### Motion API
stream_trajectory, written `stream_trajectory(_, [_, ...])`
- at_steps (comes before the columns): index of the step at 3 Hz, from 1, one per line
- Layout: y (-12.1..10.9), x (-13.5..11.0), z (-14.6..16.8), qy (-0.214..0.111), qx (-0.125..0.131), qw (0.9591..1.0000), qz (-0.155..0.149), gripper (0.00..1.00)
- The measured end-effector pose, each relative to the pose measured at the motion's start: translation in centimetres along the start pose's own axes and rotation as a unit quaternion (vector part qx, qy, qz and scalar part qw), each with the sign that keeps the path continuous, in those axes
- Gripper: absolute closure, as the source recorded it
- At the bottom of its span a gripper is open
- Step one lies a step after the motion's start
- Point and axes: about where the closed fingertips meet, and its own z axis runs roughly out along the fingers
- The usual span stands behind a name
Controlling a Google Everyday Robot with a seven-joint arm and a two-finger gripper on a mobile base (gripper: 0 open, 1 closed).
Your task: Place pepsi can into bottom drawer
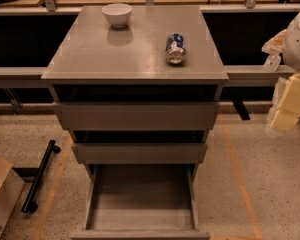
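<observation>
At the far left edge a brown cardboard box (0, 194) is sitting on the speckled floor, and just beside it a black bar (40, 176) is lying at a slant. Next, a white bowl (117, 14) is standing upright toward the back left of the grey-brown counter (90, 54), casting a soft reflection in front of itself. Beneath the counter two upper drawers are sitting slightly ajar, the top drawer (135, 116) and the middle drawer (139, 153). Below them the bottom drawer (140, 194) is standing pulled well out, its shallow box showing a bare floor. Moving right, the pepsi can (175, 48) is lying on its side on the counter, well apart from the bowl. One silver end is pointing toward the front edge and the blue body is showing behind it. Past the cabinet an orange line (240, 184) is running across the floor. At the far right edge the robot's pale hand (286, 106) is hanging beside the counter above the height of its top. It is touching nothing and is well away from the can. It is released, not clenched.
</observation>
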Motion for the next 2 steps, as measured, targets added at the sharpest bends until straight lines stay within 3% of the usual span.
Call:
stream_trajectory(1, [0.0,0.0,0.0,0.0,0.0,1.0,0.0,0.0])
stream_trajectory(2, [-1.6,-1.7,1.3,-0.022,0.004,0.9996,0.016,0.0])
